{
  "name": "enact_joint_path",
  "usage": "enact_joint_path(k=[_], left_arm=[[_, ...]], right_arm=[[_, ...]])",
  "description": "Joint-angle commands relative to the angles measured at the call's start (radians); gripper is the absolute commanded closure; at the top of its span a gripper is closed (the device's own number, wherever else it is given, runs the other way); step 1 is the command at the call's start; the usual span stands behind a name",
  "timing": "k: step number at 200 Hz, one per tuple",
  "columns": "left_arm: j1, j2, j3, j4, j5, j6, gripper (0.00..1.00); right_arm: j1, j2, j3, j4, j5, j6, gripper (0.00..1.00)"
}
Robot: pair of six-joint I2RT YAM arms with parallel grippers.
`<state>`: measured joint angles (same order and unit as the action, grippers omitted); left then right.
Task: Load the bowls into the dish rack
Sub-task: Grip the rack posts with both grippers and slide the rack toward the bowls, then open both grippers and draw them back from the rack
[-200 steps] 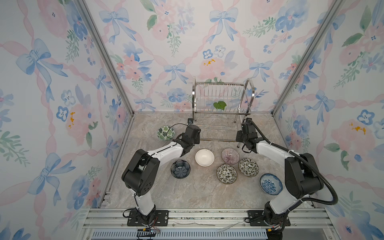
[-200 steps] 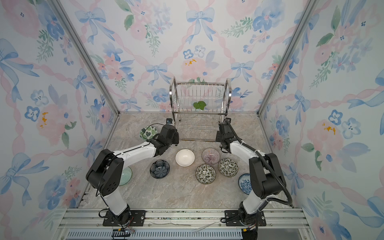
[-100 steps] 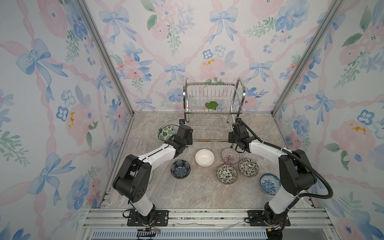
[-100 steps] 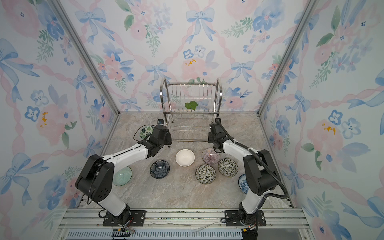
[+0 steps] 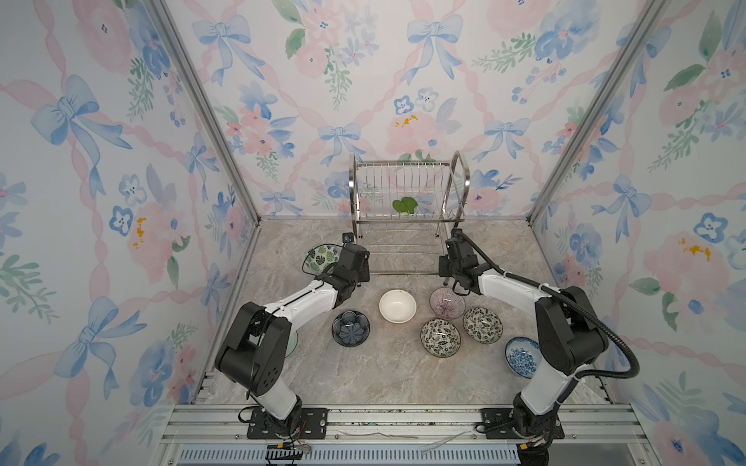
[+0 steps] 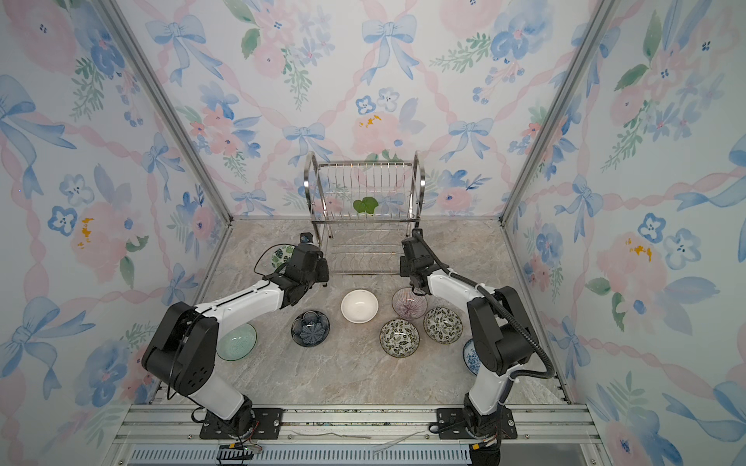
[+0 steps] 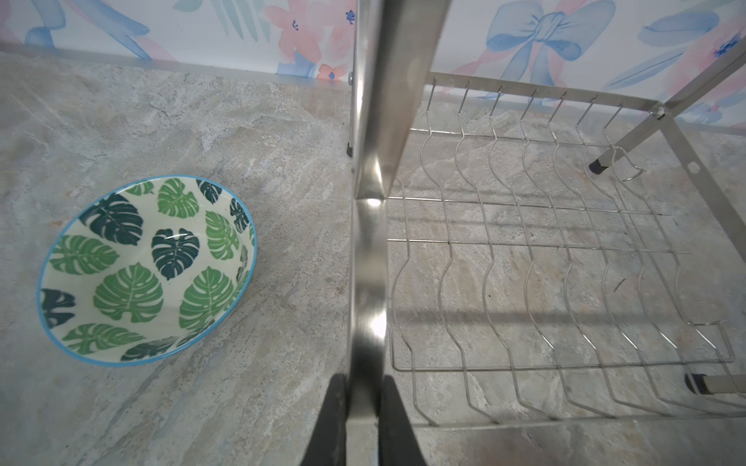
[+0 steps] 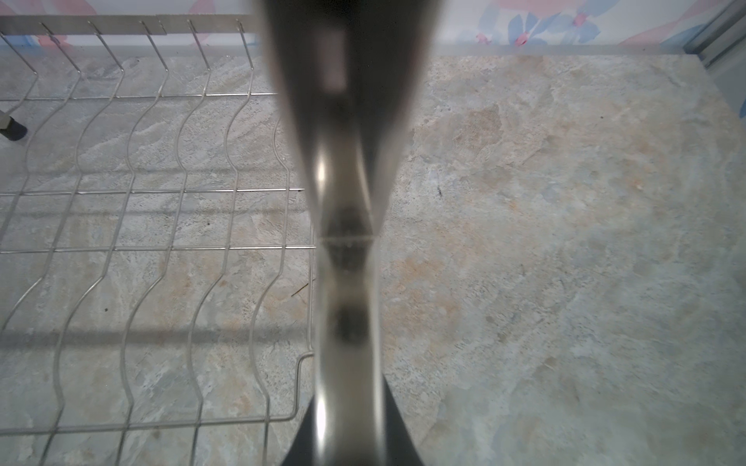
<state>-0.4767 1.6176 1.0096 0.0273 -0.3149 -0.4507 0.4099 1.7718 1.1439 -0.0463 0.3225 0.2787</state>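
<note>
Clamping dish rack (image 5: 403, 220) legs, left hand (image 7: 362, 385) at 11 o'clock, right hand (image 8: 349, 407) at 1 o'clock, probably to reposition it evenly.

— Where are your top views sitting?
— Both are hanging high at the front, above my base rail (image 5: 403, 415), looking down and toward the back wall (image 5: 403, 80). They are sharing nearly everything, from the marble tabletop (image 5: 383, 375) to the dish rack (image 5: 407, 201).
— And your wrists?
— My left wrist camera is peering down past my left gripper (image 7: 362, 379), close beside the rack's left side tube (image 7: 365, 250). My right one is pressing so near the opposite tube (image 8: 347, 181) that it is blurring. Both are sharing the lower wire shelf (image 7: 545, 262).
</note>
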Motion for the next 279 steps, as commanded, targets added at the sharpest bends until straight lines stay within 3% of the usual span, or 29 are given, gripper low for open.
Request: enact_joint_path(k=[1, 40, 64, 75, 89, 125, 162, 235, 279], left_arm=[[0.022, -0.065, -0.014, 0.034, -0.041, -0.068, 1.0], [0.023, -0.08, -0.025, 0.022, -0.047, -0.065, 0.87], [0.024, -0.078, -0.029, 0.019, -0.048, -0.067, 0.86], [0.024, -0.079, -0.028, 0.019, -0.043, -0.064, 0.74], [0.025, -0.075, -0.022, 0.01, -0.044, -0.063, 0.69], [0.026, -0.085, -0.026, 0.004, -0.038, -0.068, 0.3], [0.024, -0.113, -0.046, 0.004, -0.021, -0.082, 0.02], [0.022, -0.232, -0.091, -0.133, 0.023, -0.118, 0.02], [0.043, -0.323, -0.075, -0.353, -0.028, -0.17, 0.02]], right_arm=[[0.001, 0.02, 0.023, -0.019, 0.016, 0.044, 0.83], [0.005, 0.004, 0.005, -0.017, 0.019, 0.042, 0.77], [0.005, -0.003, 0.002, -0.024, 0.019, 0.042, 0.73], [0.006, -0.01, -0.002, -0.026, 0.019, 0.044, 0.72], [0.006, -0.021, -0.011, -0.024, 0.017, 0.048, 0.67], [0.007, -0.053, -0.036, -0.017, 0.017, 0.054, 0.58], [0.013, -0.103, -0.063, -0.011, 0.007, 0.063, 0.52], [0.033, -0.215, -0.13, -0.023, 0.001, 0.074, 0.32], [0.069, -0.328, -0.208, -0.052, 0.007, 0.076, 0.07]])
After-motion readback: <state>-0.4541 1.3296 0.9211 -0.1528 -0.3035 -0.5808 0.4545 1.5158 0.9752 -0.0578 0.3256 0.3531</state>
